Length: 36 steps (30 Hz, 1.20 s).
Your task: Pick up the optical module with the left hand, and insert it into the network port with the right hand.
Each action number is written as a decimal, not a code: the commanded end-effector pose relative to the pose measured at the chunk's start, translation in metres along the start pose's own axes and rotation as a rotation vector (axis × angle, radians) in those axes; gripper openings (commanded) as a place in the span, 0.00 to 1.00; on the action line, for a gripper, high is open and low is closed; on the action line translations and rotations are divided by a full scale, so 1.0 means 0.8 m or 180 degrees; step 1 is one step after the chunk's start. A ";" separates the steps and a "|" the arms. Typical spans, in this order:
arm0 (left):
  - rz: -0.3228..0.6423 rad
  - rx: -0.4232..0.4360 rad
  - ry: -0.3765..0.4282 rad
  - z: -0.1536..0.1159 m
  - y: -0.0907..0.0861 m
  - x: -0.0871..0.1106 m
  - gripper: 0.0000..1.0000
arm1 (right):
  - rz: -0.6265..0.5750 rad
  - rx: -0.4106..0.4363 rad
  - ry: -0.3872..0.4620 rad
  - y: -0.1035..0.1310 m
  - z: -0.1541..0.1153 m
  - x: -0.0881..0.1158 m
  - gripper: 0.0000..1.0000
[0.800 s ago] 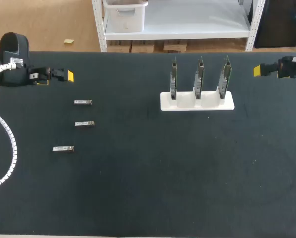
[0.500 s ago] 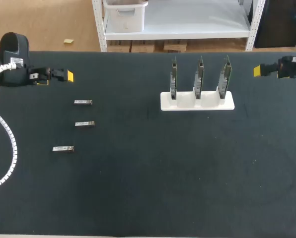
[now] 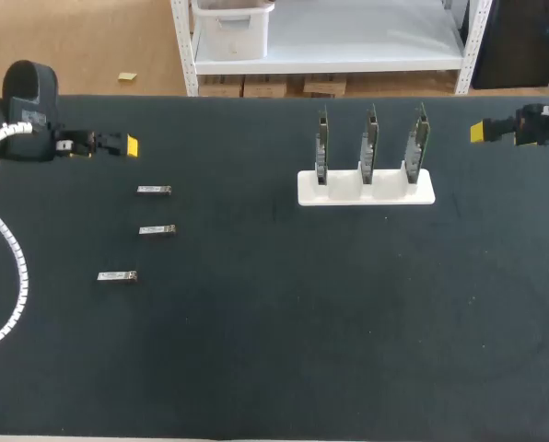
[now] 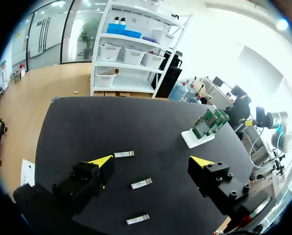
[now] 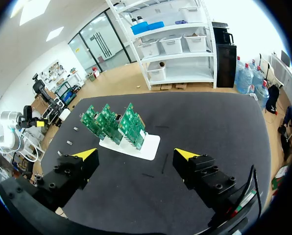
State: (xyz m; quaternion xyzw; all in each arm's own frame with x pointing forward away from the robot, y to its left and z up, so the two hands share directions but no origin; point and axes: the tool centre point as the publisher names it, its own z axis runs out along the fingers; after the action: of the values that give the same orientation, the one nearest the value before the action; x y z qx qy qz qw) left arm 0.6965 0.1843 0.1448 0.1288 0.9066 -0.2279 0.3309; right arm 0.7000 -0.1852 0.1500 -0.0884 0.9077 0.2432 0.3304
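Black tabletop (image 3: 274,350) at a two-arm station: three modules (image 3: 157,230) lie in a loose column on the left side, none picked up yet. A white holder (image 3: 367,191) with three upright green boards (image 3: 370,143), which appear to carry the ports, stands well apart on the right. The left claw (image 3: 127,145) hangs above the far left of the surface, spread wide and holding nothing. The nearest module (image 3: 153,191) lies near it, a little ahead of the tips and toward the robot's side. Each module's long axis runs left to right across the surface. In the left wrist view that axis lies roughly along the line from one finger to the other, so the wrist would probably need about a quarter turn to close across a module's narrow sides. The right claw (image 3: 477,132), equally wide and empty, waits at the far right beside the holder. It is much nearer the boards than the modules, so the pickup falls to the left arm.
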 end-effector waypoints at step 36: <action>0.4098 0.0409 0.2123 0.128 0.103 0.007 1.00 | -0.0001 0.0000 0.0000 0.000 0.000 0.000 1.00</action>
State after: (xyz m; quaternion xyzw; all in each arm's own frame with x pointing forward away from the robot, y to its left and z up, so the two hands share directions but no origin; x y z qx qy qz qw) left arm 0.7691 0.2099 0.0502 0.6326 0.7550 -0.0457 0.1667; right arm 0.7000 -0.1850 0.1500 -0.0885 0.9077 0.2432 0.3304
